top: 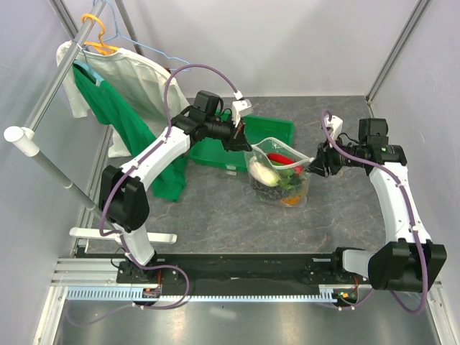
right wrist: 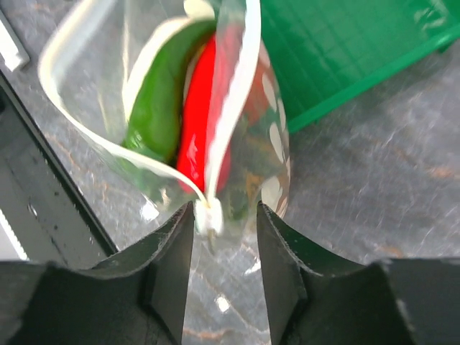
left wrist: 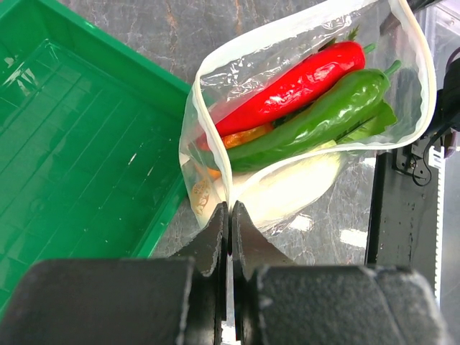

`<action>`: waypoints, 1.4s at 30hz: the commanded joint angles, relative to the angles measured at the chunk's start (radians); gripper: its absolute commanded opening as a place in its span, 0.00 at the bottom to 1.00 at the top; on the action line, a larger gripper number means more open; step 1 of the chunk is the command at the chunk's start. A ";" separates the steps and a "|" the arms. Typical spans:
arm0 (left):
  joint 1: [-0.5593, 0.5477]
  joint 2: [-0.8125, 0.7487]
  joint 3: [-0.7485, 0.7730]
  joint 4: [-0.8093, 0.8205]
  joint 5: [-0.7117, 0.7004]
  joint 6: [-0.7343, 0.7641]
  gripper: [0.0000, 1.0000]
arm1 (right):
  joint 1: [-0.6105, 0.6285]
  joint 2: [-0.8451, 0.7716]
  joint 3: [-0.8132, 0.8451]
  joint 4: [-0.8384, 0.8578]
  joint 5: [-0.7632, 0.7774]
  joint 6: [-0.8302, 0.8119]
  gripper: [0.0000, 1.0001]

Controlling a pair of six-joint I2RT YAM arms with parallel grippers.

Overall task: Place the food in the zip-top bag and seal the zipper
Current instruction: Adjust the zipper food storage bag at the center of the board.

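Two grippers meet at one pouch, and you can read both clearly. Your left gripper (left wrist: 230, 215) has its fingers pressed together, pinching the rim of the zip-top bag (left wrist: 316, 43) at the end of its mouth nearest the green tray (left wrist: 72, 144). Your right gripper (right wrist: 225, 212) is spread at the opposite end, the one away from the tray. The small white slider (right wrist: 210, 215) sits between its fingers, close to the one on the left of the wrist view, and you cannot tell whether it touches. Between the two grippers the zipper (left wrist: 424, 72) runs as a pale strip around a mouth that gapes wide, unsealed. Inside you see the red chili (left wrist: 295, 86) lying along the green pepper (left wrist: 323, 115), with the white oblong vegetable (left wrist: 287, 190) under them and an orange piece (left wrist: 244, 136) beside the chili. From above, the bag stands on the grey table (top: 215, 215) just beside the tray's near edge, at its right corner, with the left arm reaching in across the tray and the right arm coming from well to the tray's right.
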 commanded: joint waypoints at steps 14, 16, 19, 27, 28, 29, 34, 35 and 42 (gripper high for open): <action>0.043 -0.149 0.138 -0.232 -0.016 0.009 0.02 | -0.060 -0.040 0.239 -0.218 0.034 -0.180 0.00; 0.043 -0.161 0.132 -0.300 -0.046 0.063 0.02 | -0.064 -0.032 0.230 -0.230 0.043 -0.200 0.00; 0.043 -0.183 0.068 -0.295 -0.124 0.103 0.02 | -0.064 -0.012 0.162 -0.192 0.020 -0.204 0.00; 0.043 -0.212 -0.084 -0.262 -0.031 0.114 0.02 | -0.019 -0.010 0.002 0.047 -0.076 -0.005 0.00; 0.043 -0.218 -0.080 -0.256 -0.031 0.114 0.02 | -0.011 -0.024 -0.001 0.056 -0.069 0.012 0.00; 0.043 -0.218 -0.075 -0.251 -0.028 0.121 0.02 | -0.005 -0.032 -0.004 0.075 -0.066 0.016 0.00; 0.031 -0.230 0.020 -0.222 0.071 0.180 0.57 | 0.002 -0.072 0.009 0.072 -0.083 0.009 0.00; 0.016 -0.230 0.038 -0.211 0.064 0.183 0.61 | 0.005 -0.076 0.006 0.072 -0.089 0.004 0.00; -0.223 -0.192 0.088 -0.119 -0.062 0.333 0.64 | 0.016 -0.129 -0.038 0.076 -0.121 -0.074 0.00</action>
